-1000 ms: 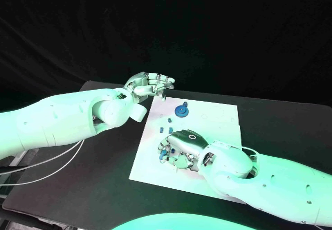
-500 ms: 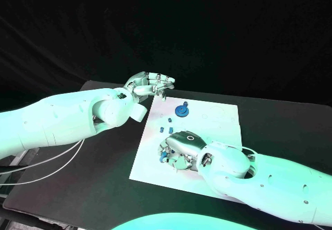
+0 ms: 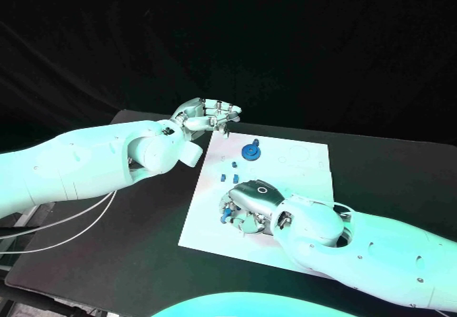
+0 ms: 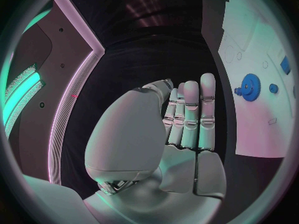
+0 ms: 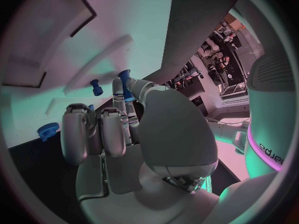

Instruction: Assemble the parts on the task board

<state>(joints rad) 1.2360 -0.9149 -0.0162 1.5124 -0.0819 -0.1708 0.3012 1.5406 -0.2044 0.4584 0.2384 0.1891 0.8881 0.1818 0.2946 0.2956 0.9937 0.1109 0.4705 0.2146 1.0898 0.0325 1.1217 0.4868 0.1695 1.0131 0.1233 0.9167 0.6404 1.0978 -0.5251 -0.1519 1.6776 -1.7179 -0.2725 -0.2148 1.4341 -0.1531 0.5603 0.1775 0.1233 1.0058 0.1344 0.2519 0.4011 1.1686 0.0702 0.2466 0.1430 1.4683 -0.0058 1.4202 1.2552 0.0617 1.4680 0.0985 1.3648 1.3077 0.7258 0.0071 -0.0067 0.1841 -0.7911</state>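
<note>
The white task board [image 3: 297,166] lies mid-table. My right hand [image 3: 250,205] hovers over its near-left part, fingers bent over several small blue parts [image 3: 226,212]. In the right wrist view, the right hand [image 5: 118,129] pinches a blue peg [image 5: 125,80] between thumb and a fingertip, above the board [image 5: 124,15]; another blue peg [image 5: 96,87] stands close by. My left hand [image 3: 206,116] hovers above the board's far-left corner, holding nothing; the left hand [image 4: 187,124] has its fingers stretched out side by side. A blue gear [image 3: 250,152] sits on the board's far part.
Three small blue pegs [image 3: 226,177] stand between the gear and my right hand. The left wrist view shows the gear [image 4: 250,87] and a small blue piece [image 4: 273,88] on the board [image 4: 249,45]. A small blue peg [image 5: 47,131] lies near my right hand. Black table surrounds the board.
My right hand's fingers have shifted very slightly over the blue parts. The left hand has stayed where it was.
</note>
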